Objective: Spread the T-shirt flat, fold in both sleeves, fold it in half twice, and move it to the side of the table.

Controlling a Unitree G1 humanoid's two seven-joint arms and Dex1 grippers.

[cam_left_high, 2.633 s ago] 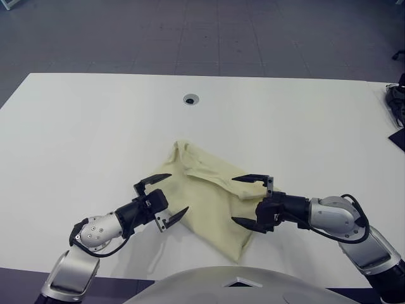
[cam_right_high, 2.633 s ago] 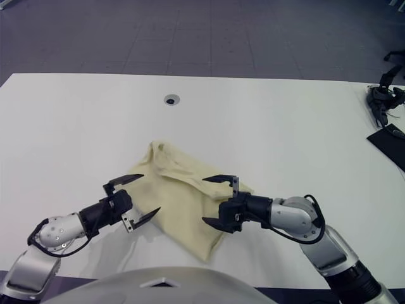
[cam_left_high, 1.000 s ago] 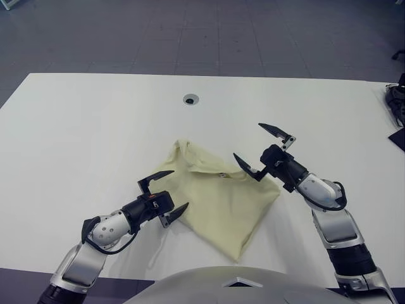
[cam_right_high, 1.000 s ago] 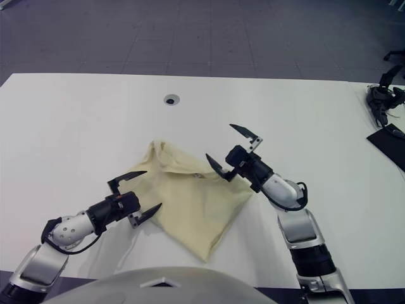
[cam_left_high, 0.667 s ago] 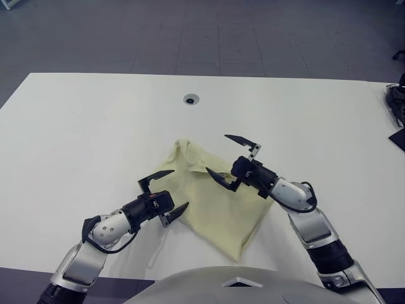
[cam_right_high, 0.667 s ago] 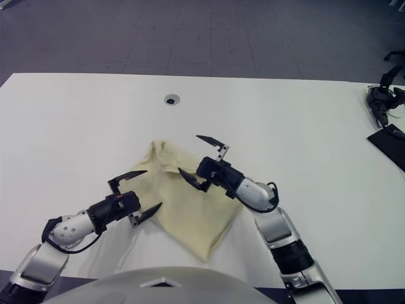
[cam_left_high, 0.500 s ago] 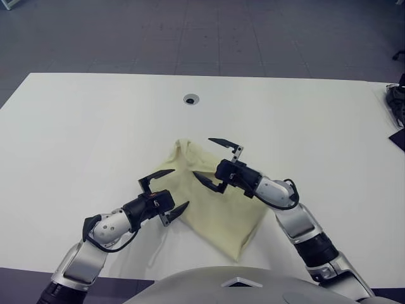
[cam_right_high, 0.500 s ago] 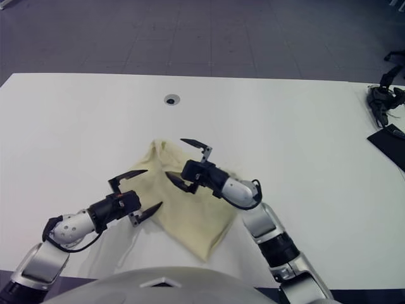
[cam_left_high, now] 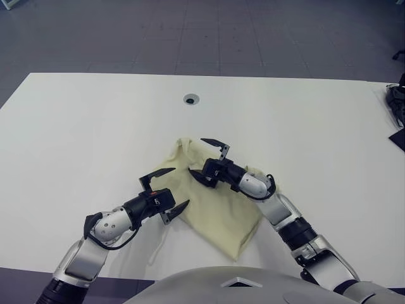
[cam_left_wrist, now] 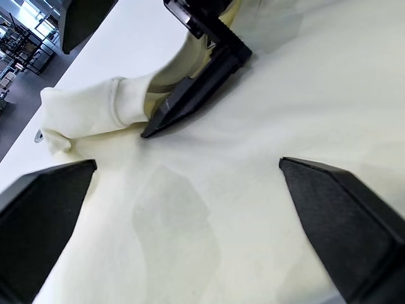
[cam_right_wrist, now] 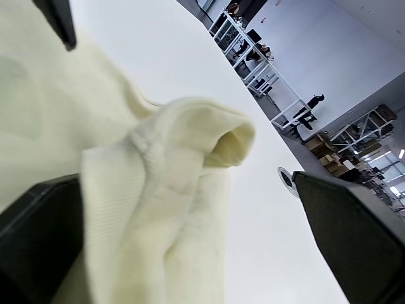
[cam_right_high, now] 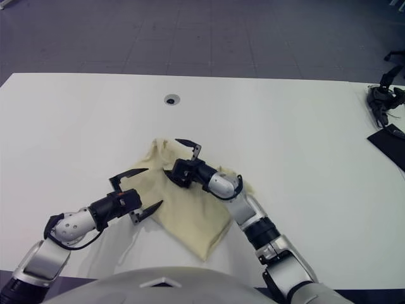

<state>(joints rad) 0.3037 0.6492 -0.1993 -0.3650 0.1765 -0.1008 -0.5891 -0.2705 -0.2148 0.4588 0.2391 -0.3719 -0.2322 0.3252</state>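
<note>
A pale yellow cotton T-shirt [cam_left_high: 218, 206] lies loosely folded on the white table [cam_left_high: 95, 126], toward the robot's side. The left gripper [cam_left_high: 181, 185] gapes wide at the shirt's left edge, holding nothing. The right gripper [cam_left_high: 195, 155], also spread wide, straddles the bunched far corner without clamping it.

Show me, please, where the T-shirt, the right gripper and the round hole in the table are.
T-shirt [cam_left_high: 221, 215]: left eye view, flat middle of the cloth.
right gripper [cam_left_high: 196, 156]: left eye view, midway between its open fingertips.
hole [cam_left_high: 190, 99]: left eye view, its dark centre.
</note>
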